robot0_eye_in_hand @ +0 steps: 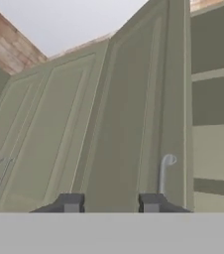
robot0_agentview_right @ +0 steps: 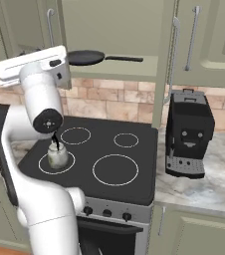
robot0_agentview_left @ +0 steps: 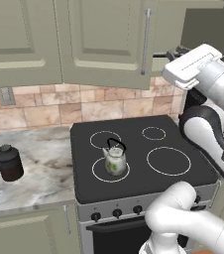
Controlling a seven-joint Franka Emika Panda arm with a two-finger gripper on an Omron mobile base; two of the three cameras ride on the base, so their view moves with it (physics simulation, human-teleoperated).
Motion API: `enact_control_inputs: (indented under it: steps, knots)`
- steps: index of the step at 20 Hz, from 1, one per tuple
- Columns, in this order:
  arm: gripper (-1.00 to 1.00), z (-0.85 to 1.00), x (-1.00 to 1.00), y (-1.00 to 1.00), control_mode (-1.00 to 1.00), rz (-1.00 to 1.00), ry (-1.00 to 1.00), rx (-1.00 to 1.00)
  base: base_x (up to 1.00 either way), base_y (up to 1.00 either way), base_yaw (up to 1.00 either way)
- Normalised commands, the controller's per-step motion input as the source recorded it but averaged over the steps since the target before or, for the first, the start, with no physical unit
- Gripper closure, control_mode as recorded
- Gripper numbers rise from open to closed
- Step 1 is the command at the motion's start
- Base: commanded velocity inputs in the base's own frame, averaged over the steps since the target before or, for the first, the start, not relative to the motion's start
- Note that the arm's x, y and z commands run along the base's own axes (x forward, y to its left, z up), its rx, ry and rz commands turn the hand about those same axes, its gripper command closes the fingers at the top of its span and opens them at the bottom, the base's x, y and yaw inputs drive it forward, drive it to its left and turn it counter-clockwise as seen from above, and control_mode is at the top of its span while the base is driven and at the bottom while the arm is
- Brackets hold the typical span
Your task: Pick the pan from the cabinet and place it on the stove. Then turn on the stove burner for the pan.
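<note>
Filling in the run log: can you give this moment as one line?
stage: cabinet door open | pan on cabinet shelf, not held | end effector open, empty, beside door handle | kettle on stove

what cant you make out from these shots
- Pan, right base view: its left part is hidden behind the arm's hand; whether the gripper touches it cannot be told.
- Kettle, right base view: its top is covered by the arm.
- Stove knobs, left base view: right ones hidden by the arm.
- Gripper, hand view: lower parts of the fingers hidden by the grey hand body.
</note>
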Motion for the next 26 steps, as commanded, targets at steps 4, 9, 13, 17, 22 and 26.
enact_control_inputs:
  steps: [4,9,13,17,22,26]
  knots:
    - [-1.0,0.0,0.01,-0.31,-1.0,0.0,0.19,0.0,0.0,0.0,0.0]
    - [-1.0,-0.02,0.16,-0.36,-1.0,0.02,0.3,0.0,0.0,0.0,0.0]
    - [-1.0,-0.06,0.01,-0.31,-1.0,0.08,0.31,0.07,0.0,0.0,0.0]
    - [-1.0,-0.14,0.0,-0.04,-1.0,0.06,0.28,0.15,0.0,0.0,0.0]
    - [-1.0,-0.25,0.0,-0.04,-1.0,0.04,0.25,0.15,0.0,0.0,0.0]
    - [-1.0,-0.18,0.09,-0.05,-1.0,0.01,0.25,0.18,0.0,0.0,0.0]
